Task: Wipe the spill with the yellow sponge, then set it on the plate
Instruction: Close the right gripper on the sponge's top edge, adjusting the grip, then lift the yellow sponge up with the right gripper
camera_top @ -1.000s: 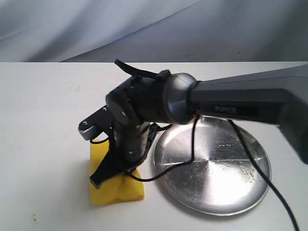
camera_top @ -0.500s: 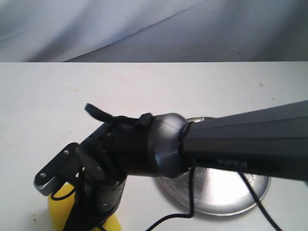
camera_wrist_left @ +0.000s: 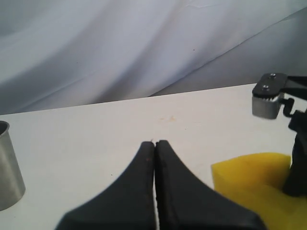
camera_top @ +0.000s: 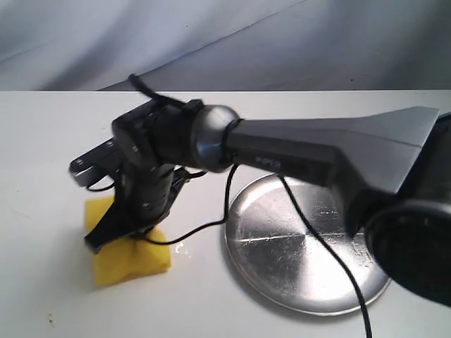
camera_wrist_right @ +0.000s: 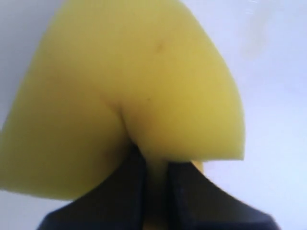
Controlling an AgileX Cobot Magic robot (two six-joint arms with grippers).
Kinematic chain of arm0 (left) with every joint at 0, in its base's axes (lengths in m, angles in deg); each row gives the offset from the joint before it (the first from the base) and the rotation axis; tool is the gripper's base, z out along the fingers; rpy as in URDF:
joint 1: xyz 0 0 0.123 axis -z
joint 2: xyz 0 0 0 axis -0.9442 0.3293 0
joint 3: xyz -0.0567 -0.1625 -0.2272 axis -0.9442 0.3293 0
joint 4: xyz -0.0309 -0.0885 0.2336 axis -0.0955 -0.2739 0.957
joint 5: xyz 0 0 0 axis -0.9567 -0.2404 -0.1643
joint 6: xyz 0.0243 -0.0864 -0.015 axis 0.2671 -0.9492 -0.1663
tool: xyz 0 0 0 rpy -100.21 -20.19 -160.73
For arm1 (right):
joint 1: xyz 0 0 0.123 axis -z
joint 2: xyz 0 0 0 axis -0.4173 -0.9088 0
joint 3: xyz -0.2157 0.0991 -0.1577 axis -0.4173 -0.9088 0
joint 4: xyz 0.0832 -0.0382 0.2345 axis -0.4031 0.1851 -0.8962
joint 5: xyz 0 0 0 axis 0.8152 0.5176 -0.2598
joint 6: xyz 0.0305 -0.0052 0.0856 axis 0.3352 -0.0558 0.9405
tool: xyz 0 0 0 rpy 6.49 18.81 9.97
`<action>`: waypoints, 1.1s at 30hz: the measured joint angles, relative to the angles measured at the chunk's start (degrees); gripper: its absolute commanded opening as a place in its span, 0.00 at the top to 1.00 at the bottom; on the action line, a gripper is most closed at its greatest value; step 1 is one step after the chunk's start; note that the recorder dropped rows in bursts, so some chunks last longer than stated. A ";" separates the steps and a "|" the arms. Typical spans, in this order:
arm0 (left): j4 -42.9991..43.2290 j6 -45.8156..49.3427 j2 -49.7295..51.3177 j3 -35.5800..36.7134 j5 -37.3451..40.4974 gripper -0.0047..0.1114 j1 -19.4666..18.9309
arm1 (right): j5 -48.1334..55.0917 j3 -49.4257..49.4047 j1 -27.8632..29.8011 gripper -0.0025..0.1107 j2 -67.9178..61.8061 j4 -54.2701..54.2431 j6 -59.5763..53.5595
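Note:
The yellow sponge lies pressed on the white table, left of the plate. My right gripper reaches across from the right and is shut on the sponge, pinching it into a fold between its black fingers. The amber spill does not show as a puddle; only a small wet glint lies between sponge and plate. My left gripper is shut and empty, high over bare table, with the sponge just off to one side. It is out of the exterior view.
A silver metal cup stands at the edge of the left wrist view. The right arm's black cable trails across the table and over the plate. A grey cloth backdrop hangs behind the table's far edge.
The right gripper has dragged the sponge leftward, away from the plate, swinging first toward the camera and then back.

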State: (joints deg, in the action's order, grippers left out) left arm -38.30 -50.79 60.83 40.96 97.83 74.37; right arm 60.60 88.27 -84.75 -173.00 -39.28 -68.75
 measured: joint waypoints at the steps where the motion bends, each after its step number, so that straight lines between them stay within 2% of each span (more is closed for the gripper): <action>1: 0.00 0.00 0.00 0.00 0.00 0.96 0.00 | 0.71 0.12 1.57 0.98 -0.10 0.25 0.53; 4: 0.00 0.00 0.00 0.00 0.00 0.96 0.00 | 5.03 0.21 5.14 0.98 -0.10 1.03 0.53; 7: 0.00 0.00 0.00 0.00 0.00 0.96 0.00 | 8.98 0.34 6.04 0.98 -0.10 1.22 -0.39; 9: 0.00 0.00 0.00 0.00 0.00 0.96 0.00 | 11.09 0.59 5.41 0.98 -0.10 1.46 -0.99; 12: 0.00 0.00 0.00 0.00 0.00 0.96 0.00 | 13.28 -1.90 0.30 0.98 1.82 0.12 -2.39; 16: 0.00 0.00 0.00 0.00 0.00 0.96 0.00 | 8.11 -3.38 -5.64 0.98 2.34 -4.59 -4.49; 20: 0.00 0.00 0.00 0.00 0.00 0.96 0.00 | -1.34 -3.96 -6.47 0.98 3.94 -11.86 -7.24; 25: 0.00 0.00 0.00 0.00 0.00 0.96 0.00 | -6.95 -3.96 -1.63 0.98 12.68 -11.64 -8.25; 33: 0.00 0.00 0.00 0.00 0.00 0.96 0.00 | -0.69 -7.04 8.61 0.98 21.48 -2.29 -5.50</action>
State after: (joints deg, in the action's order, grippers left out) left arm -38.30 -50.79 60.83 40.96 97.83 74.37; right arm 59.91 81.22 -76.14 -151.52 -41.57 -74.26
